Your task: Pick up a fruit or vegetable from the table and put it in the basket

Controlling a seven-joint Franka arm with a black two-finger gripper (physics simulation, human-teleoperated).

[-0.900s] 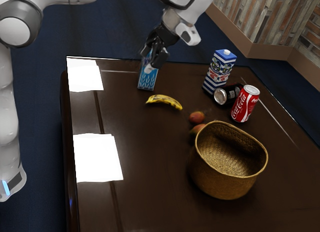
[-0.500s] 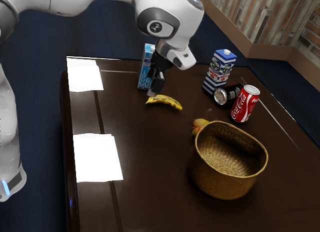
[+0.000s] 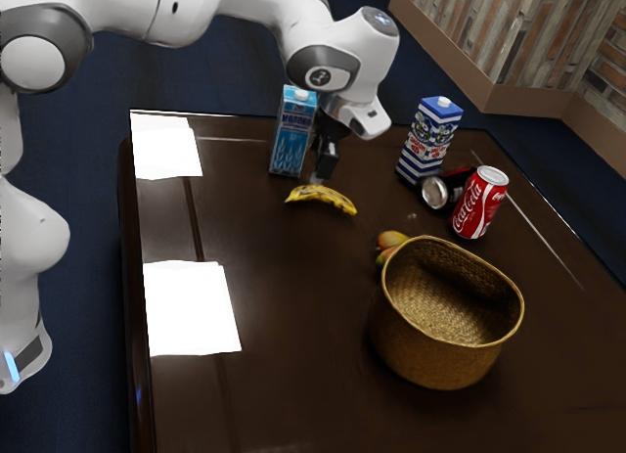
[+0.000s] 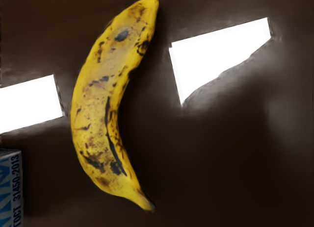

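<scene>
The banana (image 3: 323, 198), yellow, curved and mottled with dark spots, lay on the glossy dark brown worktop (image 3: 284, 306), one end toward the exterior view's left and the other toward its right. The black claw (image 3: 324, 172) pointed down close to the banana, its lower end over the banana's far edge as the exterior view had it; whether the two touched could not be made out. I could not tell whether the claw was open or closed. In the wrist view the banana's whole length lay stretched out beneath the hand, its outer curve toward the blue-and-white milk carton (image 3: 292, 135). That carton stood upright just behind the banana, toward the exterior view's left. Beyond the banana, toward the exterior view's right, stood a blue-and-white striped carton (image 3: 427, 143), with a dark can with a silvery end (image 3: 436, 191) on its side and an upright red Coca-Cola can (image 3: 478, 204) farther right of the banana. Nearer the exterior camera than the banana, and to its right in that view, stood the round woven tan basket (image 3: 440, 345), with reddish-yellow fruit (image 3: 390, 241) partly hidden behind its rim, between it and the banana.
</scene>
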